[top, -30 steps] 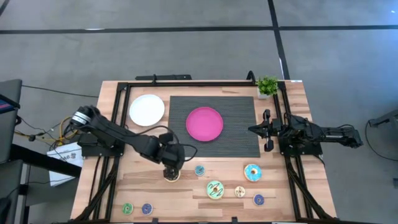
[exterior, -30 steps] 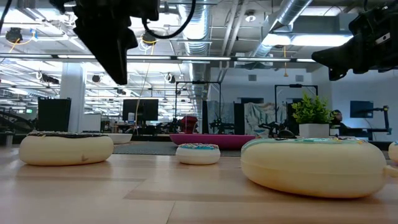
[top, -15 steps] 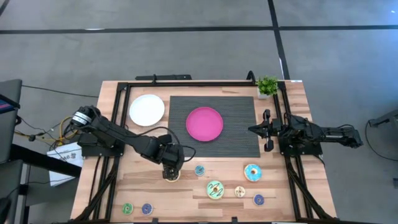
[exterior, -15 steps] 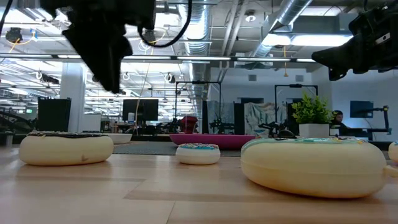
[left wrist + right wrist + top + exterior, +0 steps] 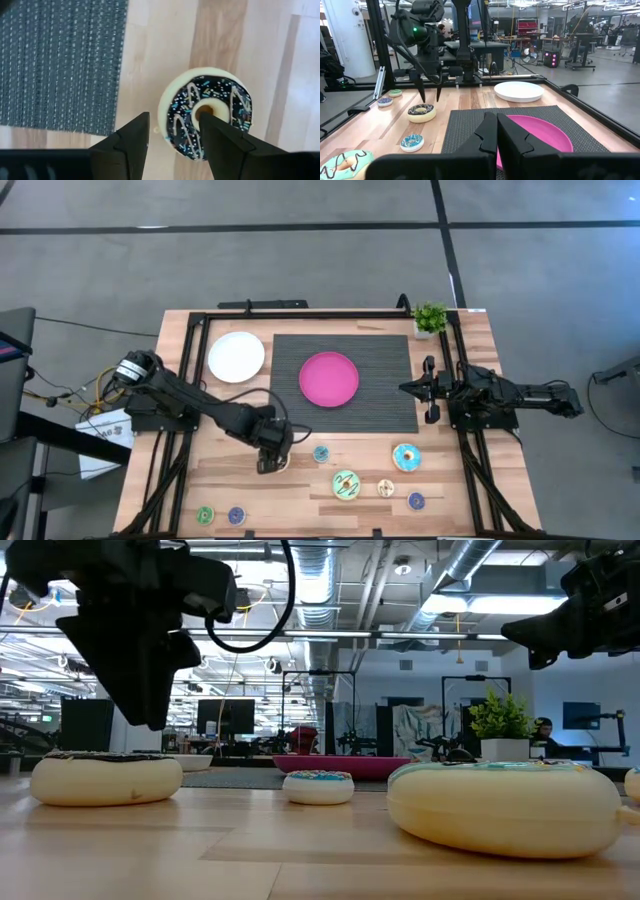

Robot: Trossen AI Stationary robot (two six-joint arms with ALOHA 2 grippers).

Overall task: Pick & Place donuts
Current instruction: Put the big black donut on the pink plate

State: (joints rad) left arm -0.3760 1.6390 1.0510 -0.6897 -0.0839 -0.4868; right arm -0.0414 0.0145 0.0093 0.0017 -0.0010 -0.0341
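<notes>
You'll find no readable writing or labels anywhere on the table [image 5: 200, 480]. Your left gripper [image 5: 172, 145] hangs just above the chocolate donut [image 5: 207, 115], fingers spread apart and holding nothing; the donut sits on bare wood just off the front edge of the dark mat [image 5: 345, 415], toward its left corner. There is open wood around it. The other donuts lie scattered over the front part of the table. Your right gripper [image 5: 496, 131] waits at the mat's right edge, fingers pressed together, empty.
</notes>
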